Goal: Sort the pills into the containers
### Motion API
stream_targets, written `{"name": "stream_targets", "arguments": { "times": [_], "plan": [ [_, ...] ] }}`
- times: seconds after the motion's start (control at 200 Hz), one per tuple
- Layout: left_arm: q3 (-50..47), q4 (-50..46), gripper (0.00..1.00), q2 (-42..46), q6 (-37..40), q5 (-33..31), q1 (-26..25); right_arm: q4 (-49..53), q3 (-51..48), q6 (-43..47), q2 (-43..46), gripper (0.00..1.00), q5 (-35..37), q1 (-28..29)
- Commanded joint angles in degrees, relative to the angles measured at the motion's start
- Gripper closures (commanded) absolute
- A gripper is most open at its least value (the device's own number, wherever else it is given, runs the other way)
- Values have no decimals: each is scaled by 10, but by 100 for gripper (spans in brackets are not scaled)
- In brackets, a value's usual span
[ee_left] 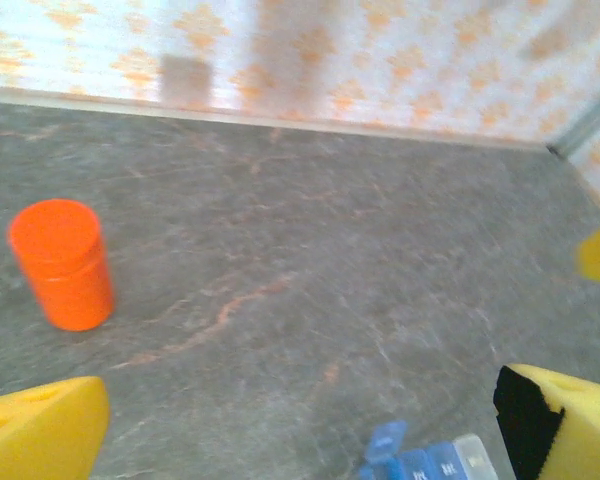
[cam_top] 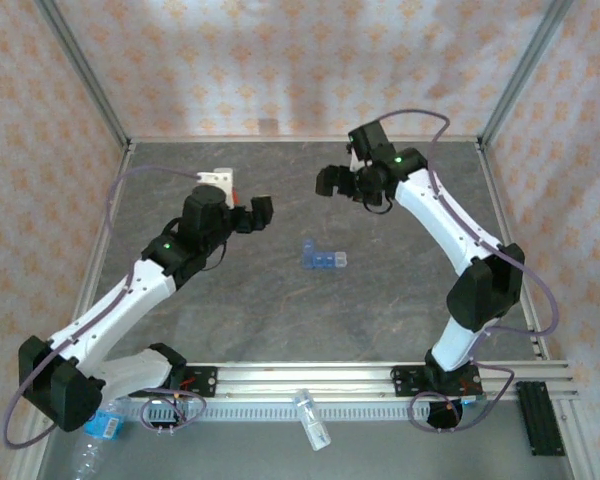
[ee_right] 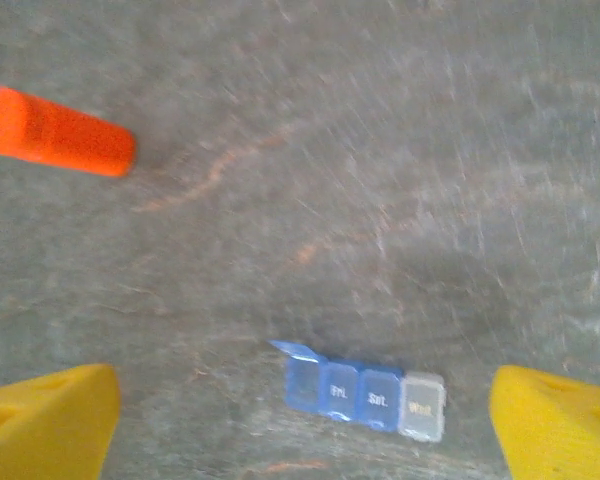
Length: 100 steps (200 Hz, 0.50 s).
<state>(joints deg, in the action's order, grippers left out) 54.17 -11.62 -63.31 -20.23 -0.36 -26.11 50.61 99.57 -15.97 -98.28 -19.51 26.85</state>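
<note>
The grey marbled worktop (cam_top: pixel 280 310) carries everything, walled in by patterned panels. Both arms reach over it from the near edge, the left arm (cam_top: pixel 130 295) bent inward and the right arm (cam_top: pixel 450 230) arched higher. The left tool (ee_left: pixel 300 430) hangs with its yellow fingers (ee_left: pixel 40 430) spread wide, nothing between them. The right tool (ee_right: pixel 303 392) is likewise parted and empty. A clear water bottle (cam_top: pixel 92 440) lies at the near left corner. The orange vial (ee_left: pixel 62 262) stands upright, well apart from the containers (cam_top: pixel 322 258) – a blue strip of four compartments lying mid-worktop between the two tools. Its end lid (ee_right: pixel 298 352) is raised and the opposite end compartment (ee_right: pixel 422 407) is clear – the lettering shows days of the week.
</note>
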Motion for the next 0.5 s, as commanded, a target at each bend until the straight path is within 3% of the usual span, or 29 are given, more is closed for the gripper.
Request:
{"name": "stream_targets", "arguments": {
  "times": [0.0,0.37,0.495],
  "plan": [
    [-15,-20,0,8,-51,-8,45,63,59,38,-27,0,1,6],
    [14,-13,0,-116,-162,150,241,-17,165,58,-154,4,18,100],
    [52,13,0,-186,-160,191,262,-27,235,59,-220,5,26,126]
  ]
}}
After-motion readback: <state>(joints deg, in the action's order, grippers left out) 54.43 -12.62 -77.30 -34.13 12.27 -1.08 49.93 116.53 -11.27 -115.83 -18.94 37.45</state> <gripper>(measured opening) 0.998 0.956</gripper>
